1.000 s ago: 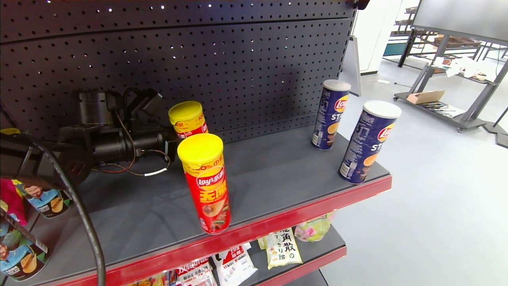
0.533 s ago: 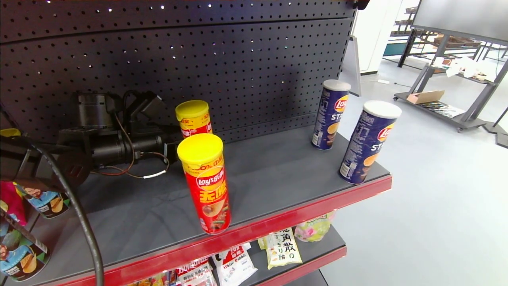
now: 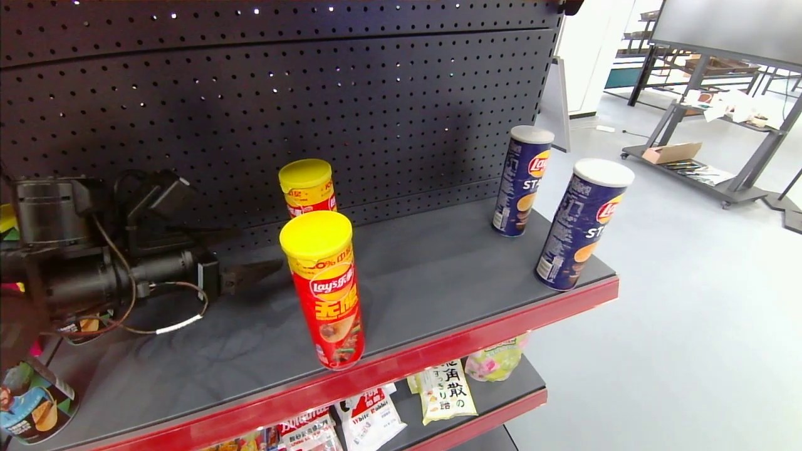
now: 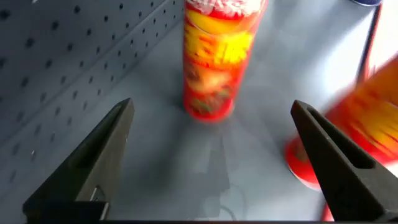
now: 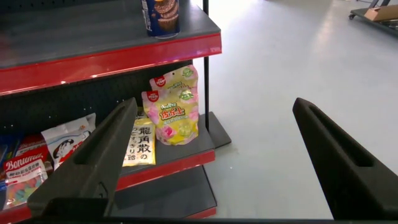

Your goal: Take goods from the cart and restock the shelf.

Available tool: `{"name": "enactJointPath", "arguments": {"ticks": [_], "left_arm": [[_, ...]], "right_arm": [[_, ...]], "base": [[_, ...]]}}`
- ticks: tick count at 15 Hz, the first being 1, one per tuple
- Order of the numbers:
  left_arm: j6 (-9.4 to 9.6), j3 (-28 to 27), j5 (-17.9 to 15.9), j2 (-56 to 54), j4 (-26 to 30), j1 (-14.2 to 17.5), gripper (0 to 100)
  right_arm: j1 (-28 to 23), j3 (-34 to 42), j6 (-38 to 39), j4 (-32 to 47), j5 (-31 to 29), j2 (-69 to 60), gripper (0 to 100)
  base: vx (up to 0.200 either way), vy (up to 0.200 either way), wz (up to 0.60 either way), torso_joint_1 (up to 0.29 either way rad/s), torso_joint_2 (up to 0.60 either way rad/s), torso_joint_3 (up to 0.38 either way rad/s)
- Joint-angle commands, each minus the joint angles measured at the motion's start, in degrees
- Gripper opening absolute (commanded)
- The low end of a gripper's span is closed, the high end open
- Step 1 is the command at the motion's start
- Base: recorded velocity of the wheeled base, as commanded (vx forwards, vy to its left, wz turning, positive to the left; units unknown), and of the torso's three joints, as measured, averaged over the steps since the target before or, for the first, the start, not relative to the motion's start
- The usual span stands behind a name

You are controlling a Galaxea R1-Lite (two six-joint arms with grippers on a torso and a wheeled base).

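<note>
Two red chip cans with yellow lids stand upright on the dark shelf. The rear red can is close to the pegboard, and the front red can is near the red shelf lip. My left gripper hovers open over the shelf, left of both cans and touching neither. In the left wrist view the left gripper has its fingers wide apart, with the rear red can ahead and the front red can off to one side. My right gripper is open and empty, low in front of the lower shelves.
Two blue chip cans stand at the shelf's right end, one near the corner. More cans sit at the far left. Snack bags fill the lower shelf. The pegboard backs the shelf.
The left gripper let go of the rear red can, which went from tilted to upright by the pegboard. The gripper then drew back to the left, open.
</note>
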State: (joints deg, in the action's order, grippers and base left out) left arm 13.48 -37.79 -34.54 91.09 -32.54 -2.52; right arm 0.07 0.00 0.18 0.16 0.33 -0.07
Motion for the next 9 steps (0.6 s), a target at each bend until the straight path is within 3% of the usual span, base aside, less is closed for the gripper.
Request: {"name": "enactJointPath", "arguments": {"ticks": [1,3,4,5,6,7,9], "left_arm": [[-1.09,15.6,1.1,-21.7,1.4,0.5,100],[-2.94,20.8,1.2,-38.0,8.6,0.8,100],[-6.28,21.2,1.4,-46.6,13.3,0.9,100],[-8.21,20.9,1.5,-50.8,16.1,0.8,100],[-12.34,19.8,4.0,-60.5,24.4,1.6,100],[-14.10,19.4,7.8,-66.7,29.6,2.3,100],[-14.27,20.1,10.6,-75.9,35.4,2.3,100]], "right_arm": [[0.0,0.0,-0.1,-0.1,0.0,0.1,100],[0.0,0.0,0.0,0.0,0.0,0.1,100],[0.0,0.0,0.0,0.0,0.0,0.1,100],[0.0,0.0,0.0,0.0,0.0,0.1,100],[0.0,0.0,0.0,0.0,0.0,0.1,100],[0.0,0.0,0.0,0.0,0.0,0.1,100],[0.0,0.0,0.0,-0.1,0.0,0.1,100]], "base": [[0.000,0.000,0.00,0.000,0.00,0.000],[0.000,0.000,0.00,0.000,0.00,0.000],[0.000,0.000,0.00,0.000,0.00,0.000],[0.000,0.000,0.00,0.000,0.00,0.000],[0.000,0.000,0.00,0.000,0.00,0.000],[0.000,0.000,0.00,0.000,0.00,0.000],[0.000,0.000,0.00,0.000,0.00,0.000]]}}
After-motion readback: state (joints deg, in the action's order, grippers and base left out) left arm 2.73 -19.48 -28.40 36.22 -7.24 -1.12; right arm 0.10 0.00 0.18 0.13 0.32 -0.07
